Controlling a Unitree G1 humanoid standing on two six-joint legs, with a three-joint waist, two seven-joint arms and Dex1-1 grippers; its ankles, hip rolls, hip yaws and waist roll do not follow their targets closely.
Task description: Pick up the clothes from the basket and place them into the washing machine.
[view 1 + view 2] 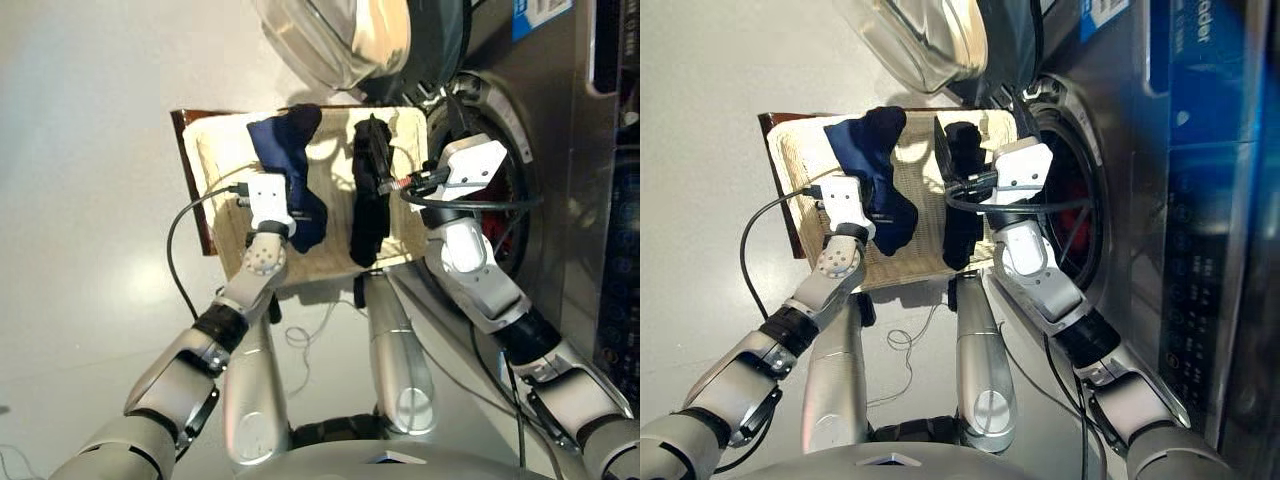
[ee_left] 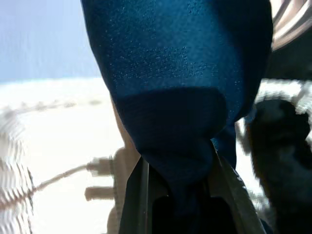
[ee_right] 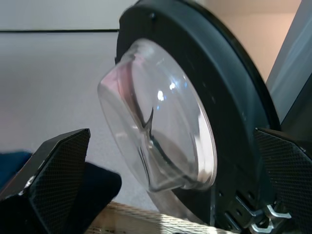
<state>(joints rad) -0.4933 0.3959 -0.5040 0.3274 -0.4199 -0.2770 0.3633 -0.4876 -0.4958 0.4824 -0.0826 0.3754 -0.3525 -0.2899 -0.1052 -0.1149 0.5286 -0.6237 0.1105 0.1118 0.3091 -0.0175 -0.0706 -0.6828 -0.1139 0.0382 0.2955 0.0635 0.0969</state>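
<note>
Washing machine [image 1: 560, 130] mouth: door [image 3: 195, 97] swung wide, opening apparently unblocked. Right gripper [image 3: 161, 195] hangs before it, spread and empty.

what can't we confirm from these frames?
- Orange-red garment: only a red patch shows inside the washing machine drum in the eye views, mostly behind the right arm; identity uncertain.
- Left gripper fingertips: wrapped by the navy garment in the left wrist view.
- Black garment: blurred at the left wrist view's edge.
- Basket near rim: partly hidden by both arms.
- Right gripper: open, empty.
</note>
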